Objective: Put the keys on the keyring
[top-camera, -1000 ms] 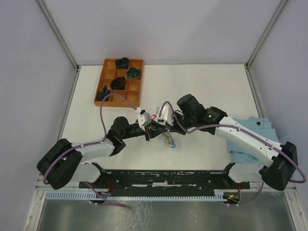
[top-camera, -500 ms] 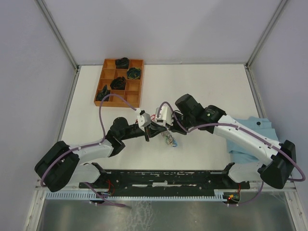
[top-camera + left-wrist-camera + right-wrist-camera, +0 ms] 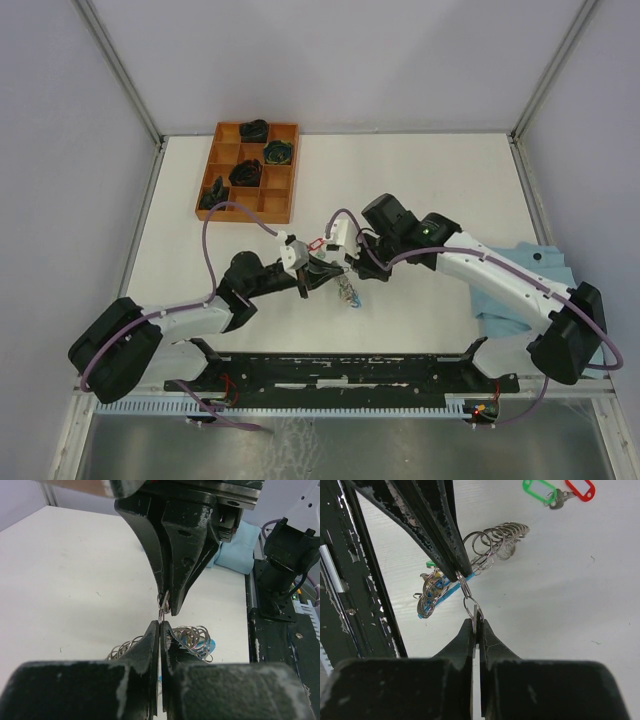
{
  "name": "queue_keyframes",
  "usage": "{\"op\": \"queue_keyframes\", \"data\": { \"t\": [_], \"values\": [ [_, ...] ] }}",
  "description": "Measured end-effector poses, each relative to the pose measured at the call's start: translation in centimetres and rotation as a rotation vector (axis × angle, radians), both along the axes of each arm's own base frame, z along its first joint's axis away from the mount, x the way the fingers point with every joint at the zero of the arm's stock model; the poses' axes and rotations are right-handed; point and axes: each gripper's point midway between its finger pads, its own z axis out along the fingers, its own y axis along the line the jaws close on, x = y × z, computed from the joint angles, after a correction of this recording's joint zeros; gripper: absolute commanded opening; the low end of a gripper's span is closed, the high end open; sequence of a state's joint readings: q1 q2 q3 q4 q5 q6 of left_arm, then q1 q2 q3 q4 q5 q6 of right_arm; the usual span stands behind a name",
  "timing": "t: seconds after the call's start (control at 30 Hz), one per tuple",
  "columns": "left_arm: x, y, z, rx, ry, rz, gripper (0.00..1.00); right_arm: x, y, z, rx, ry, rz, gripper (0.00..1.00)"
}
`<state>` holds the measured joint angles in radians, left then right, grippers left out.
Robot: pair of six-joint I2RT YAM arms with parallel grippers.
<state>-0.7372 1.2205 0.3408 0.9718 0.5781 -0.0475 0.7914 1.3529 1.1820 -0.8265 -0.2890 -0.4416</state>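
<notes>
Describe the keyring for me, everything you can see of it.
The keyring is a floppy chain of linked silver metal rings with a light-blue sleeve along one stretch. Most of it seems to hang bunched over the white table. Its end rings are held up: the left hand is shut on one, the right hand on the next, fingertips nearly meeting. A small green bit shows among the rings.

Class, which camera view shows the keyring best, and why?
Right wrist: the keyring shows distinct coils and blue sleeve. Left wrist hides part behind the left hand; top external shows only a tiny tangle.
</notes>
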Motion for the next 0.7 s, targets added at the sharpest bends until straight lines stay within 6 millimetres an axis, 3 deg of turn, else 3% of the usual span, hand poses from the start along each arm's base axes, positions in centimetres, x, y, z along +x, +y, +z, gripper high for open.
{"op": "queue_keyframes", "data": {
  "t": [0.2,0.33,0.57,0.7],
  "values": [
    [-0.1,0.4,-0.5,-0.013,0.017,0.017,0.03,-0.3,0.3,-1.1,-0.023,0.063,-0.008,0.01],
    [0.0,0.3,-0.6,-0.017,0.023,0.020,0.03,-0.2,0.2,-0.4,-0.027,0.071,-0.017,0.01],
    [0.1,0.5,-0.3,-0.020,0.019,0.028,0.22,0.2,0.7,3.5,0.001,0.030,-0.011,0.01],
    [0.0,0.7,-0.5,-0.010,0.029,0.028,0.36,0.1,0.6,4.5,-0.013,0.015,-0.008,0.01]
  ]
}}
